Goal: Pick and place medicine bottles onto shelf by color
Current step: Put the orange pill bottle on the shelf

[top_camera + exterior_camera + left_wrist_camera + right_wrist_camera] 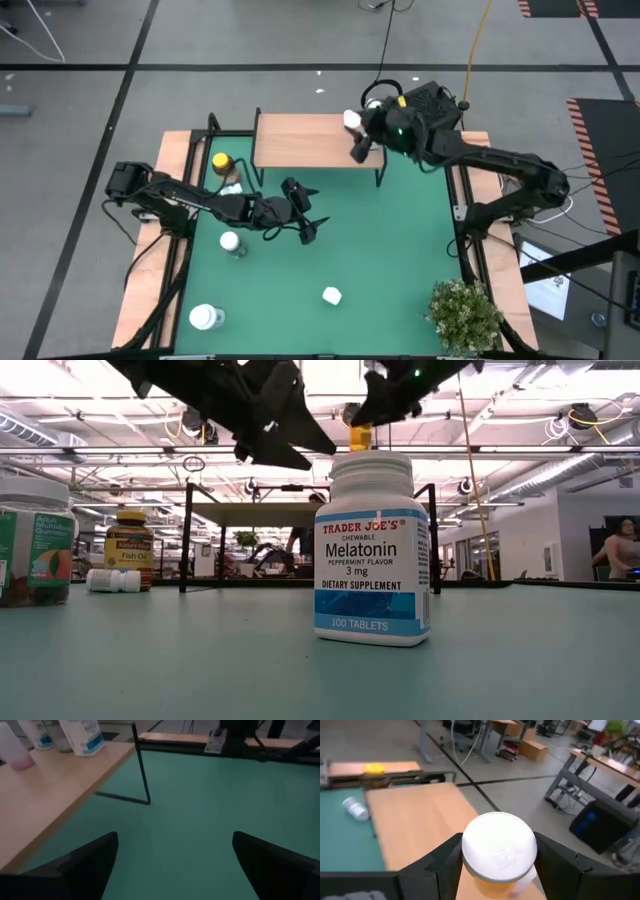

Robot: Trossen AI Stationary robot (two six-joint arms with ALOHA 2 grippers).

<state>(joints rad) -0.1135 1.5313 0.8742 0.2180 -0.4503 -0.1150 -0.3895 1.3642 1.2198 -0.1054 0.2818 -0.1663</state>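
We see the right gripper (pixel 357 137) holding a white-capped bottle (pixel 499 851) over the shelf's (pixel 310 141) right edge, while the left gripper (pixel 305 208) hangs wide open above bare counter (pixel 390 250).

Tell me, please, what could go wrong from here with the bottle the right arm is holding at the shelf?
1. The right claw grips the white-capped bottle near the end of the shelf; released there, it might tip off.
2. The open left claw hangs over bare table, with no bottle beneath it to knock when descending.
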